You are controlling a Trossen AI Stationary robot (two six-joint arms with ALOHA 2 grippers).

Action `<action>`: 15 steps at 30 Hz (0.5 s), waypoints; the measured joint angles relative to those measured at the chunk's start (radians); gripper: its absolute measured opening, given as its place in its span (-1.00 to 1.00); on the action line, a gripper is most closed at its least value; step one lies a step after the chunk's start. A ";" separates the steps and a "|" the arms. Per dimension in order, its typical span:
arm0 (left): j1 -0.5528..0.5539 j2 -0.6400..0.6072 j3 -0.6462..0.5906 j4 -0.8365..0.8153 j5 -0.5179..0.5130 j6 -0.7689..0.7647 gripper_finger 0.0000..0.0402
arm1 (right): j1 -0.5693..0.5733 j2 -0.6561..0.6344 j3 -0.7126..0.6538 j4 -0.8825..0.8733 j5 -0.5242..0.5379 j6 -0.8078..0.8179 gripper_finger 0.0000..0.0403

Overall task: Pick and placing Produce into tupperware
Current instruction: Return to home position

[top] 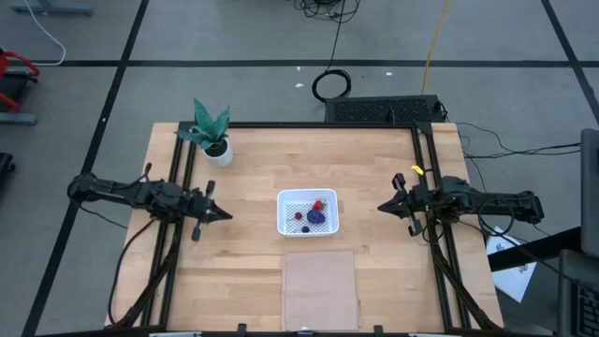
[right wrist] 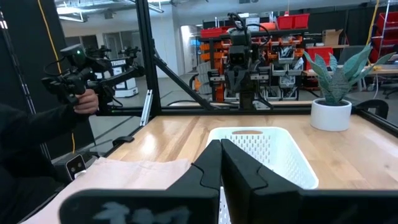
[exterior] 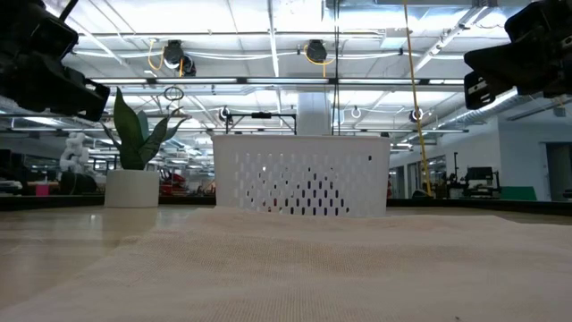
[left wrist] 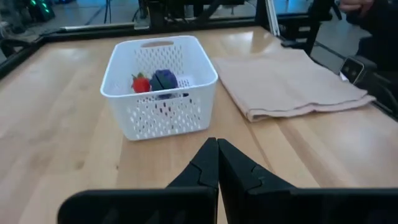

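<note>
High view puts the produce inside the white perforated plastic bin [top: 308,193], which sits mid-way across the pale wooden table [top: 243,271]. On the bin's floor are a lumpy purple cluster [top: 317,216], a small red strawberry piece [top: 319,204] just beside it, a second red piece [top: 299,216] and a small dark berry [top: 305,228]. No fruit shows outside the bin, so the placing looks done.

The left gripper [top: 223,214] hangs well apart from the bin on one side and the right gripper [top: 384,207] well apart on the other, both pointing at it. Each wrist view shows that arm's own fingers pressed together with nothing between them.

A folded beige cloth [top: 320,290] lies just beside the bin, on the side away from a green plant in a white pot [top: 213,136], which stands farther off on the left arm's side.

To go home cleanly, I judge each arm should draw straight back from the bin, fingers together and high enough to clear its rim and the cloth. The left arm should also mind the plant.
</note>
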 joint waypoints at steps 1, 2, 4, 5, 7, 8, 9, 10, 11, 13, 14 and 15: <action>0.000 0.000 0.000 0.003 0.001 -0.004 -0.99 | 0.000 0.000 0.000 0.000 0.000 -0.001 -1.00; 0.000 0.000 0.000 0.012 0.002 -0.007 -0.99 | 0.000 0.000 0.000 0.000 0.000 -0.003 -1.00; 0.000 0.000 0.000 0.045 0.002 -0.018 -1.00 | 0.000 0.000 0.000 0.000 0.000 -0.002 -1.00; 0.000 0.000 0.000 0.064 0.003 -0.026 -1.00 | 0.000 0.000 0.000 0.000 0.000 -0.002 -1.00; 0.000 0.000 0.000 0.107 0.005 -0.043 -1.00 | 0.000 0.000 0.000 0.000 0.000 -0.001 -1.00; 0.000 0.000 0.000 0.119 0.004 -0.047 -1.00 | 0.000 0.000 0.000 0.000 0.000 -0.001 -1.00; 0.000 0.000 0.000 0.122 0.004 -0.047 -1.00 | 0.000 0.000 0.000 0.000 0.000 -0.001 -1.00; 0.000 0.000 0.000 0.124 0.004 -0.045 -1.00 | 0.000 0.000 0.000 0.000 0.000 -0.001 -1.00; 0.000 0.000 0.000 0.127 0.004 -0.045 -1.00 | 0.000 0.000 0.000 0.000 0.000 0.000 -1.00; 0.000 0.000 0.000 0.127 0.000 -0.051 -1.00 | 0.000 0.000 0.000 0.001 -0.001 0.001 -1.00; 0.000 0.000 0.000 0.126 0.000 -0.052 -0.99 | 0.000 0.000 0.000 0.001 -0.001 0.006 -1.00; 0.000 0.000 0.000 0.129 -0.001 -0.052 -1.00 | 0.000 0.000 0.000 0.004 -0.001 0.014 -1.00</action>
